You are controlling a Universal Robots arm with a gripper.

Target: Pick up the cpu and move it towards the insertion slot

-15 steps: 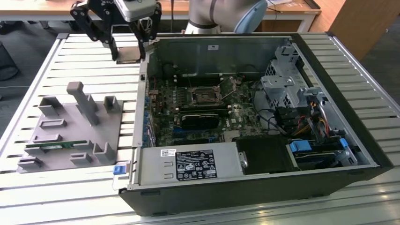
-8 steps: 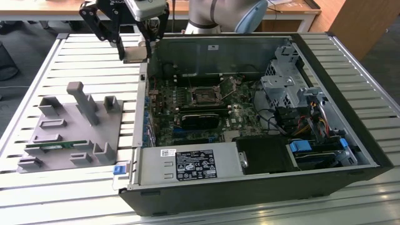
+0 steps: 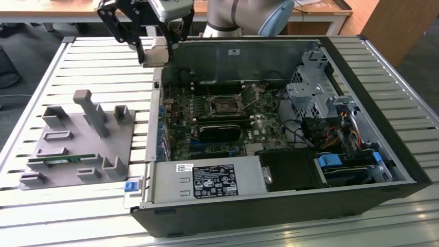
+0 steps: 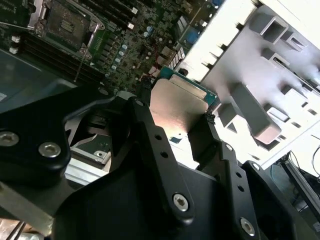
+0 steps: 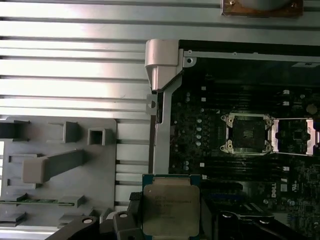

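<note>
On the exterior view's left, a grey plastic holder tray (image 3: 75,139) with upright posts and square recesses lay on the slatted white metal desk (image 3: 96,67), with a long narrow green memory stick (image 3: 60,160) resting in one of its slots. Near the tray's far side, the black two-fingered claw (image 3: 156,54) hung above the desk at the upper corner of the open black computer case (image 3: 288,206). The claw was clamped on the small flat square cpu (image 3: 157,53) with its silvery metal top; in the second wrist view the fingers (image 4: 210,132) pressed against opposite edges of the chip (image 4: 175,107), lifted clear of the tray. Further right, inside the case on the green motherboard (image 3: 185,139), the square dark insertion slot (image 3: 224,104) with its shiny metal bracket lay well apart from the cpu, uncovered in both wrist views (image 5: 248,133) (image 4: 67,20)
</note>
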